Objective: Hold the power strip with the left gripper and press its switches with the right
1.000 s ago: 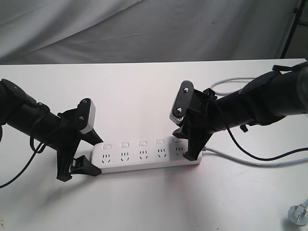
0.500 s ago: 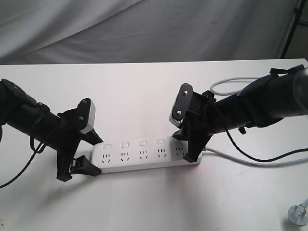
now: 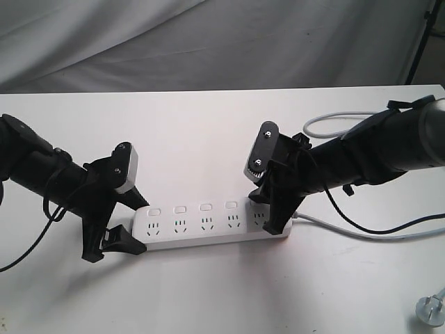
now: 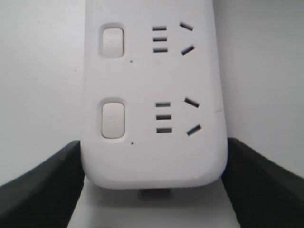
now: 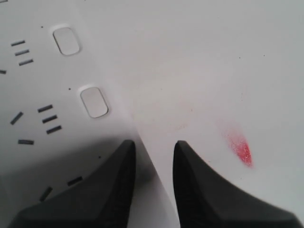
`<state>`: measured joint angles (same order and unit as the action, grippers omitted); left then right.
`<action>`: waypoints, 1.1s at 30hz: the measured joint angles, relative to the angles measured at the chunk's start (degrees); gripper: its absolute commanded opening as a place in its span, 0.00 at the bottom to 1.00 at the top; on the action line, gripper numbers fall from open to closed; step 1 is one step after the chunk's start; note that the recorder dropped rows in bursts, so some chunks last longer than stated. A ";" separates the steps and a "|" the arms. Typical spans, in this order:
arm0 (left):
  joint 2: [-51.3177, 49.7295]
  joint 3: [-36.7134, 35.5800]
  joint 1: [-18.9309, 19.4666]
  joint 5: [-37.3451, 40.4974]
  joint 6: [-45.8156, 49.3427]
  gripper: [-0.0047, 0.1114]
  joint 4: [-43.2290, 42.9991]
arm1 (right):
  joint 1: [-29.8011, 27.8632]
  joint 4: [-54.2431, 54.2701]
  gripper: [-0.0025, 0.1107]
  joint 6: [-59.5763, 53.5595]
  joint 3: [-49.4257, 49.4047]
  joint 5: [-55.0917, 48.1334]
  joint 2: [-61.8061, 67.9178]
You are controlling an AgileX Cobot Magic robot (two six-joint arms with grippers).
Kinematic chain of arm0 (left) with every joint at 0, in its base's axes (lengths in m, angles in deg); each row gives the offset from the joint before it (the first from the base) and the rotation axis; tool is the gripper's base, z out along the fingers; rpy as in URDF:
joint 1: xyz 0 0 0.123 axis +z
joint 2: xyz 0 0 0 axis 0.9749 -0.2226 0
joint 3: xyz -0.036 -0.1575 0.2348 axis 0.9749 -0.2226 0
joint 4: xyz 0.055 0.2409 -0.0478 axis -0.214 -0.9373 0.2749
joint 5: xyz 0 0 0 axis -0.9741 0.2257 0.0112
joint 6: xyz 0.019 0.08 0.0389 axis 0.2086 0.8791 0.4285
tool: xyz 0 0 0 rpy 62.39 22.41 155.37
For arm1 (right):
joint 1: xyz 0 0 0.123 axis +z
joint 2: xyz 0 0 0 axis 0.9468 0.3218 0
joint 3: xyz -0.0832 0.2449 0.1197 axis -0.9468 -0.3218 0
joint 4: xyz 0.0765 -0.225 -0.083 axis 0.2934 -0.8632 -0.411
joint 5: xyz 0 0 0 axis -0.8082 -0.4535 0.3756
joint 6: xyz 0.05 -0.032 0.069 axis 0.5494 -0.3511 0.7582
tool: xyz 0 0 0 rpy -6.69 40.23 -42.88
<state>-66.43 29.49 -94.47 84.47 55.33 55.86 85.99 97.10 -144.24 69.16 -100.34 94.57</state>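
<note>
A: So, where's the power strip [image 3: 208,224]?

B: Flat on the white tabletop [image 3: 208,132], lengthwise across the exterior view, sockets up. The grey cord [image 3: 361,233] leaves its right end.

A: Left gripper [image 3: 144,228]?

B: On the strip's left end. The fingers [image 4: 42,190] are spread wide, one against each long edge by the rounded end (the wrist view shows both black pads meeting the white plastic). It's clamped on the strip.

A: Right gripper [image 5: 153,147]?

B: Pointing down over the right end. The fingers are close together with only a narrow slit between them, and nothing is in it. One tip is over the strip and the other over bare tabletop just past the edge on the switch side.

A: Touching a switch?

B: Can't tell whether it touches the strip. In the wrist view the nearest of the switches [image 3: 206,207] is hidden under the left tip. In the exterior view four switches show, and the arm covers the rightmost one.

A: Anything else?

B: A loose plug [image 3: 431,309] near the right corner, well apart, and a red smear [image 5: 242,149] on the tabletop by the right gripper.
</note>
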 measured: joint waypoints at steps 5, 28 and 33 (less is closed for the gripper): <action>0.00 0.00 0.00 0.00 0.00 0.51 0.00 | 0.00 0.00 0.26 0.00 0.00 -0.12 0.00; 0.00 0.00 0.00 0.00 0.00 0.51 0.00 | 0.00 1.94 0.26 -0.02 0.13 -1.71 1.06; 0.00 0.00 0.00 0.00 0.00 0.51 0.00 | 0.00 0.31 0.26 -0.26 -0.57 -0.59 -1.99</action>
<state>-66.43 29.49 -94.47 84.47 55.33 55.86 85.99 97.41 -144.50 68.59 -100.93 92.58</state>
